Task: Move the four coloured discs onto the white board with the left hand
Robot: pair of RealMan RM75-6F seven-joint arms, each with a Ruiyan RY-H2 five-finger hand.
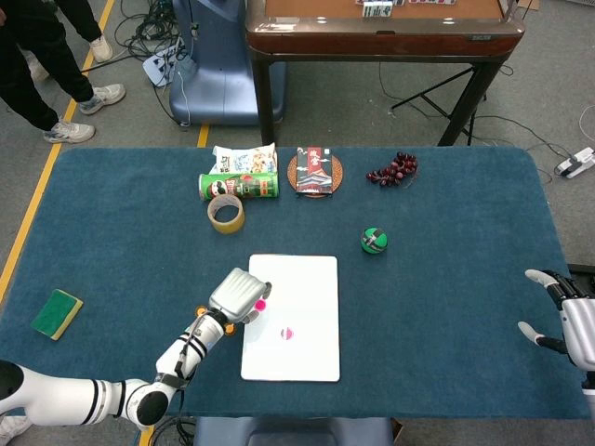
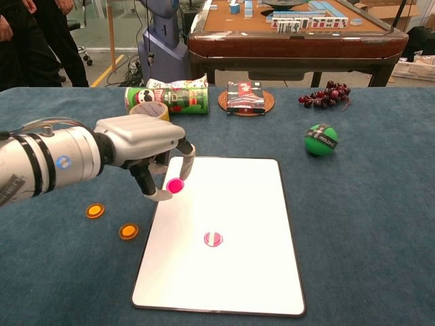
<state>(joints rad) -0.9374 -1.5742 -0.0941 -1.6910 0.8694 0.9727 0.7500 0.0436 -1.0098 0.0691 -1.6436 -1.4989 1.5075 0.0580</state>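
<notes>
We see a blue-clothed worktop [image 2: 380,224] in a cluttered room. Our left hand [image 2: 146,146] pinches a pink disc [image 2: 175,185] in its fingers [image 2: 183,155], over the white board [image 2: 231,265]'s left edge. A striped disc [image 2: 213,238] lies on it; two orange discs [image 2: 95,210] sit left of the fingers. The right hand [image 1: 567,316] rests spread, holding nothing.

Left hand [image 2: 146,146] pinching pink disc [image 2: 175,185], seemingly above white board [image 2: 224,272]
</notes>
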